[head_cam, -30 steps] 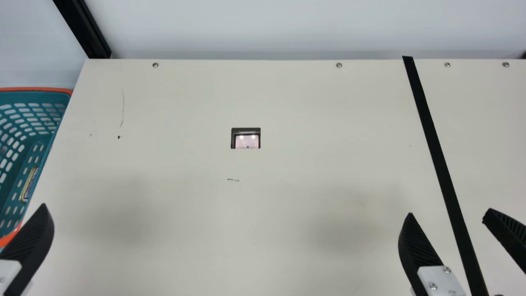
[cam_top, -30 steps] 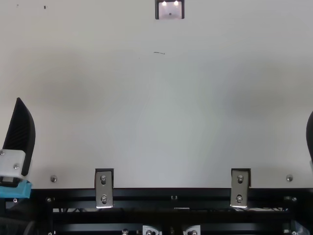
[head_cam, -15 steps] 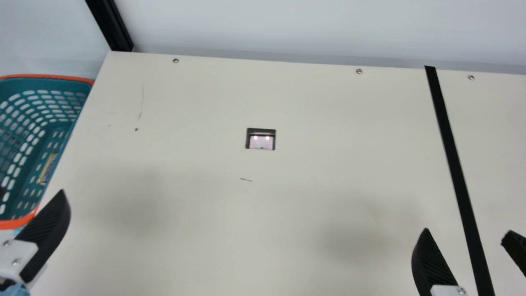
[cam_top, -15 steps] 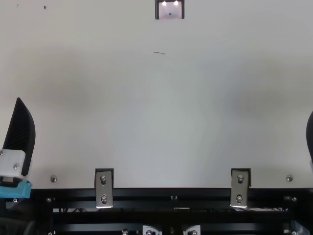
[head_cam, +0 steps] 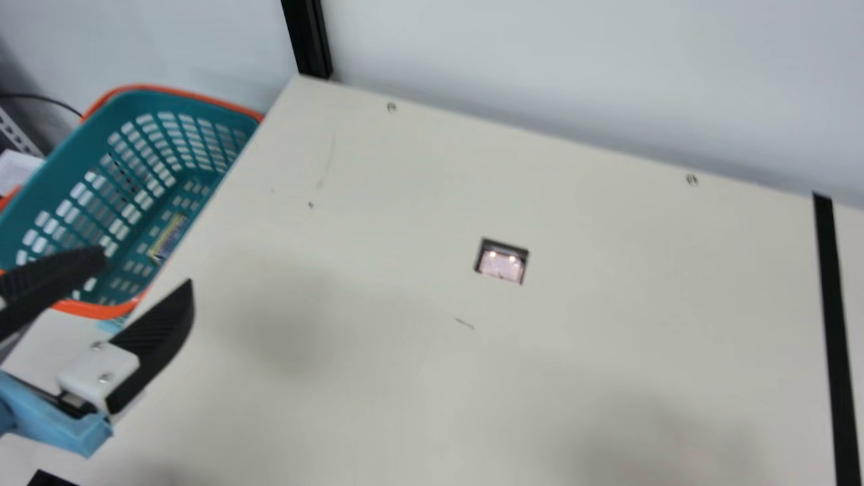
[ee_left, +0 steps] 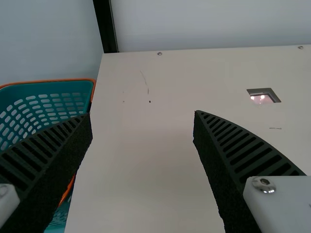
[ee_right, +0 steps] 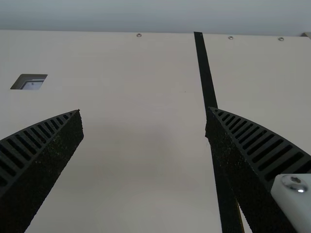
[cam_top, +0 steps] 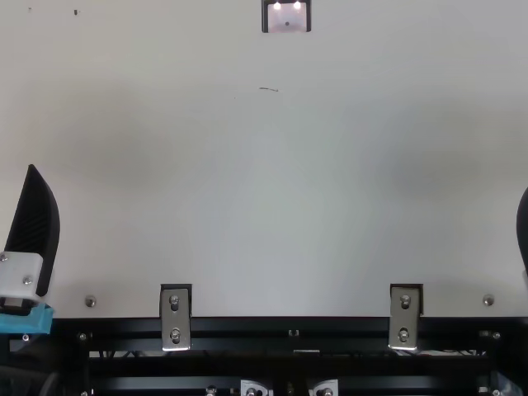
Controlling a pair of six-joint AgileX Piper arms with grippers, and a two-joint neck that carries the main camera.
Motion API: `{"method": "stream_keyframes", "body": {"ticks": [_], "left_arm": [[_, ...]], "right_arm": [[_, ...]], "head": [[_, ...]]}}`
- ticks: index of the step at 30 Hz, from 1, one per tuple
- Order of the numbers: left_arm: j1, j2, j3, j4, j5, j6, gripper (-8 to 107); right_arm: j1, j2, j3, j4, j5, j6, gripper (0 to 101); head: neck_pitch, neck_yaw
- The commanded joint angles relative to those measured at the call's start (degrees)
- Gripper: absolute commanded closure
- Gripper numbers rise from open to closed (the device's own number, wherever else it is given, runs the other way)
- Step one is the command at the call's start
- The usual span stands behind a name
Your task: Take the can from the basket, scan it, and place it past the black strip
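In the main view my left gripper (head_cam: 145,268) hangs open and empty over the table's left side, near the basket (head_cam: 93,309). On the basket's floor lies a small item (head_cam: 167,237) with yellow edges and a bluish middle; whether it is the can I cannot tell. The left wrist view shows my left gripper (ee_left: 143,113) with its fingers wide apart. One finger of my right gripper (cam_top: 523,227) shows at the top view's right edge. In the right wrist view my right gripper (ee_right: 144,109) is open and empty, one finger overlapping the black strip (ee_right: 206,73). The scanner window (head_cam: 501,262) is lit.
A cream table (head_cam: 405,391) spreads between the basket and the black strip, with a pale wall (head_cam: 574,61) behind it. A black post (head_cam: 307,37) rises at its back left corner. Metal brackets (cam_top: 175,318) line the front edge in the top view.
The neck camera has turned toward the left, so more of the basket shows and my right gripper has left the main view. Both arms have kept still in the top view.
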Motion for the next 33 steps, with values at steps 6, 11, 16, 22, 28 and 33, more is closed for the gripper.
{"method": "stream_keyframes", "body": {"ticks": [6,11,16,22,28,33], "left_arm": [[0.00,0.00,0.00,0.00,0.00,0.00,9],[0.00,0.00,0.00,0.00,0.00,0.00,9],[0.00,0.00,0.00,0.00,0.00,0.00,9],[0.00,0.00,0.00,0.00,0.00,0.00,9],[0.00,0.00,0.00,0.00,0.00,0.00,9],[0.00,0.00,0.00,-0.11,0.00,0.00,9]], "right_arm": [[0.00,0.00,0.00,0.00,0.00,0.00,0],[0.00,0.00,0.00,0.00,0.00,0.00,0],[0.00,0.00,0.00,0.00,0.00,0.00,0],[0.00,0.00,0.00,0.00,0.00,0.00,0],[0.00,0.00,0.00,0.00,0.00,0.00,0],[0.00,0.00,0.00,0.00,0.00,0.00,0]], "head": [[-4.00,5.57],[-5.99,8.33],[-7.49,10.53],[-8.35,11.95],[-8.35,11.95],[-8.35,11.95]]}}
